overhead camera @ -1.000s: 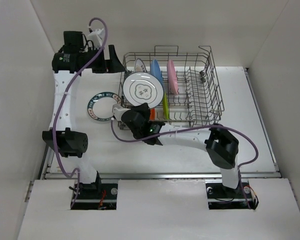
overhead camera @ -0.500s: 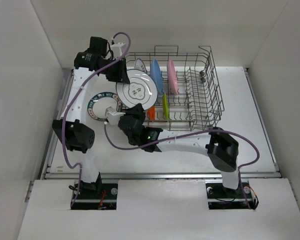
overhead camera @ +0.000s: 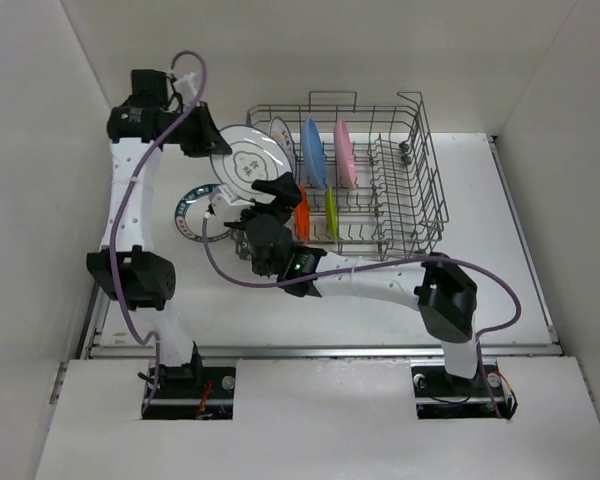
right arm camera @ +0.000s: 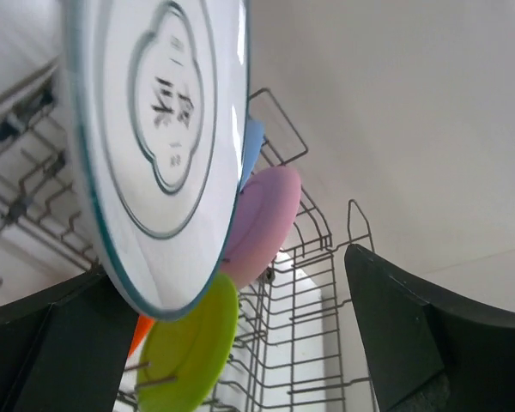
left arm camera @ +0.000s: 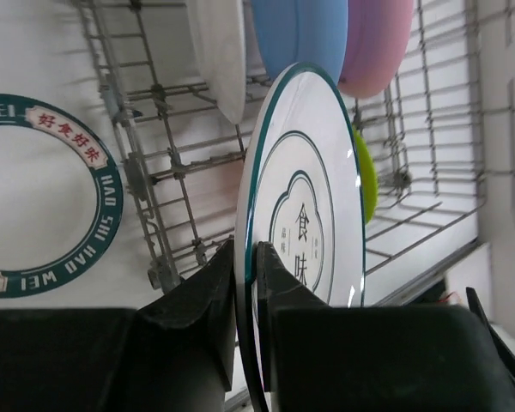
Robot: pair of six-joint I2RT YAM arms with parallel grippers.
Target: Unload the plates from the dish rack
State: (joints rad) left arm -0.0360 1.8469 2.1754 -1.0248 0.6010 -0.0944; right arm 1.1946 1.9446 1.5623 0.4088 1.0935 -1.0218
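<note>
The tabletop (overhead camera: 500, 250) carries the rack (overhead camera: 412, 190), a grey wire basket. In the rack's left part, a white plate (overhead camera: 280, 133), a blue plate (overhead camera: 313, 152) and a pink plate (overhead camera: 343, 152) stand on edge. Nearer the arms stand a small orange plate (overhead camera: 302, 216) and a lime plate (overhead camera: 331, 210). Over the rack's left edge, the teal-rimmed plate (overhead camera: 242, 165) hangs tilted above the tabletop, its rim pinched by the left gripper (left arm camera: 245, 257). Left of the rack, a lettered plate (overhead camera: 192, 212) lies flat. The right gripper (overhead camera: 263, 200), jaws spread and holding nothing, sits at the rack's near left corner.
</note>
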